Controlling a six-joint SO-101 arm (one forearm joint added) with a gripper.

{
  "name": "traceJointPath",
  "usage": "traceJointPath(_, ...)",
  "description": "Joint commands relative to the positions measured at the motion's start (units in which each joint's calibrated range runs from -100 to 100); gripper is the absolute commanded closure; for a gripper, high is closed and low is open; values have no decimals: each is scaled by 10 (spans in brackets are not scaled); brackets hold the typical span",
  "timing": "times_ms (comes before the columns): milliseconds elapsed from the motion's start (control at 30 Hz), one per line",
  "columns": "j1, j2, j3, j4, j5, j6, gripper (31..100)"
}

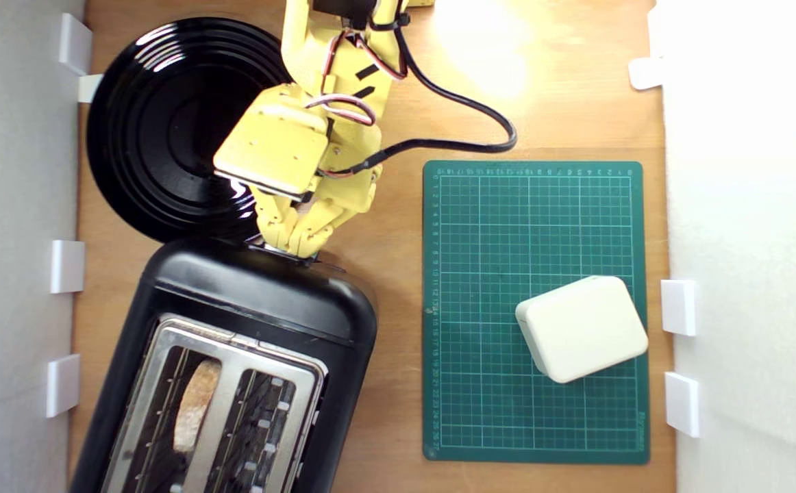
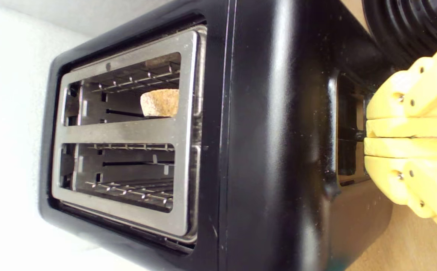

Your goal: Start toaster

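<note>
One slice of bread (image 1: 194,404) sat in a slot of the toaster (image 1: 233,356), which stood at the worktop's corner nearest the exterior camera. Beyond it, the jaws (image 2: 369,137) were clenched together at the lever slot. Judged step: pressing the lever. Next called for a steady downward push until it latched.

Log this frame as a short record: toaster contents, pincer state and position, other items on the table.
toaster: black, two slots, at the exterior view's lower left
bread: one slice, in the slot on the exterior view's left; other slot empty
pincer: shut, tips at the lever slot on the toaster's end face
lever knob: not clearly visible
plate: black, empty, beyond the toaster
mat: green, at the exterior view's right
box: white, on the mat
</note>
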Motion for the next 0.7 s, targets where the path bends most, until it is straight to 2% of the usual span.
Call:
traceJointPath(0,12,21,-21,-1,-3,-2,988)
traceJointPath(533,19,90,-20,2,-3,-14,988)
traceJointPath(667,19,103,13,6,-61,-11,988)
